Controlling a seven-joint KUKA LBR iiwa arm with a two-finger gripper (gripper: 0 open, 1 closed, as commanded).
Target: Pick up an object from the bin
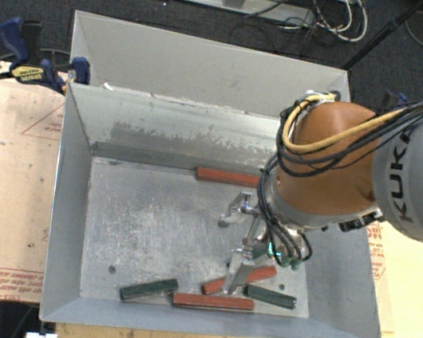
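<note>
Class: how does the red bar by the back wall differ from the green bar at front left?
The red bar is rust red, the green bar dark green. The red bar runs along the wall, the green bar lies tilted. Both are slim, lying flat.

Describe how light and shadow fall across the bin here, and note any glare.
Camera view: soft, even light over the bin; its floor has a dull sheen, no hard glare; a darker band runs along the rear wall's foot, above the red bar; faint shadow lies under the gripper; the arm's orange cover carries a pale highlight on top.
</note>
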